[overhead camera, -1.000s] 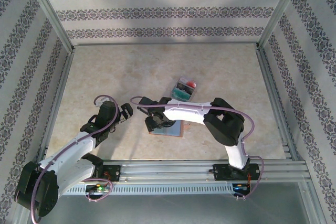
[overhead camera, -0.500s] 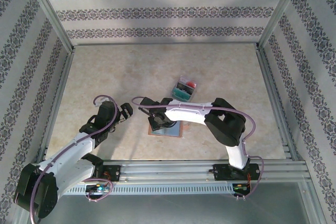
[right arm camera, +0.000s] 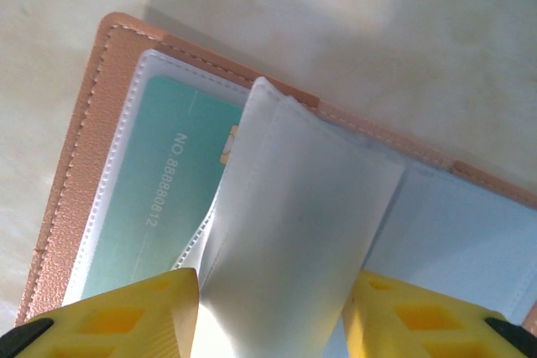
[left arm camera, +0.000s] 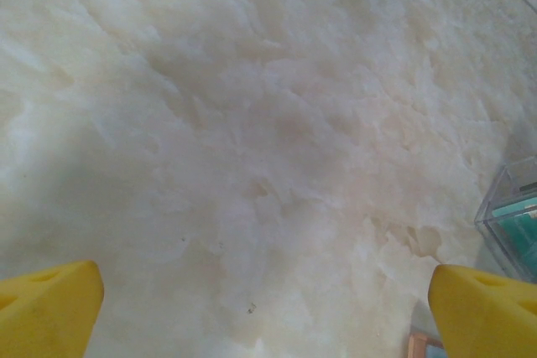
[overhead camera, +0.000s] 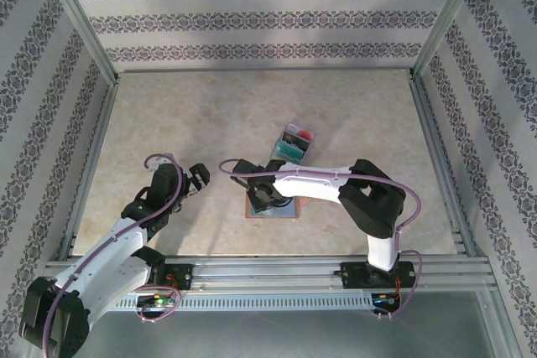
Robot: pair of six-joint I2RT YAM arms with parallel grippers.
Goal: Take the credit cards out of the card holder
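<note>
My right tool [right arm camera: 270,308] is over the open card holder [right arm camera: 92,123], which lies flat on the tabletop [overhead camera: 210,115] near its front edge; the tool is released, its yellow fingers apart with a clear plastic leaf [right arm camera: 294,207] standing up between them. My left tool [left arm camera: 264,291] hangs off to the holder's left, released and holding nothing.

Risks, as I judge them: nothing pins the holder, so a tug on the leaf could lift or drag the whole thing; the fingers could close on the leaf instead of a card; the thin plastic could crease or tear.

The holder's left pocket has a teal-green credit card [right arm camera: 155,190] in it, numbers showing; I cannot tell what the pale right pocket holds. Just beyond the holder, a clear tray [overhead camera: 284,137] contains something teal and something red.
</note>
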